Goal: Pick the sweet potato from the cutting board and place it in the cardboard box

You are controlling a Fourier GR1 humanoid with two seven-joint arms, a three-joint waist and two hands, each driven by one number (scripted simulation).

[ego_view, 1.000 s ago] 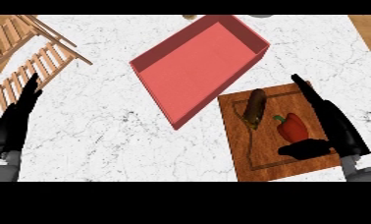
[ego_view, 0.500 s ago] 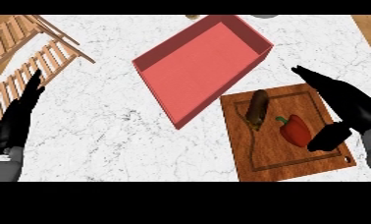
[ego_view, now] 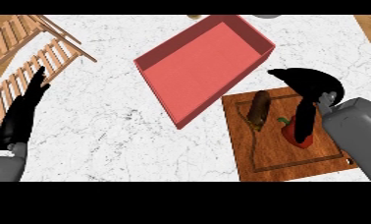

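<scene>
While the potato (ego_view: 258, 106) lies untouched on the board (ego_view: 270, 156), the step in hand reads as the approach, with no grasp made.

Head view, entries placed relative to the board:

- Board: wooden, grooved, low at the view's right, set at a slight angle.
- Potato: brown, long, on the board's upper left part, lying nearly along the board's left edge. Nothing touches it.
- Pepper (ego_view: 291, 130): red with a green stalk, on the board just right of the potato, partly hidden by a finger.
- Right hand (ego_view: 310, 84): black, over the board's upper right corner, its grey forearm running off past the board's right edge. Fingers spread and relaxed; one long finger hangs down across the pepper, another points left above the board's top edge. It holds nothing, and sits near the potato but apart from it.
- Box (ego_view: 203, 65): red-pink, shallow, open-topped, up and left of the board, its near wall close beside the board's upper left corner. Nothing shows inside.
- Rack (ego_view: 43, 51): wooden slats, well left of the board, past the box.
- Left hand (ego_view: 27, 101): far left of the board, below the rack, fingers straight and together, pointing up; resting.

Judgement on the next move: the right hand needs to shift left over the potato, clear of the pepper, and lower with thumb and fingers either side of the potato's narrow width before closing. The carry to the box should then be short, up and left.
</scene>
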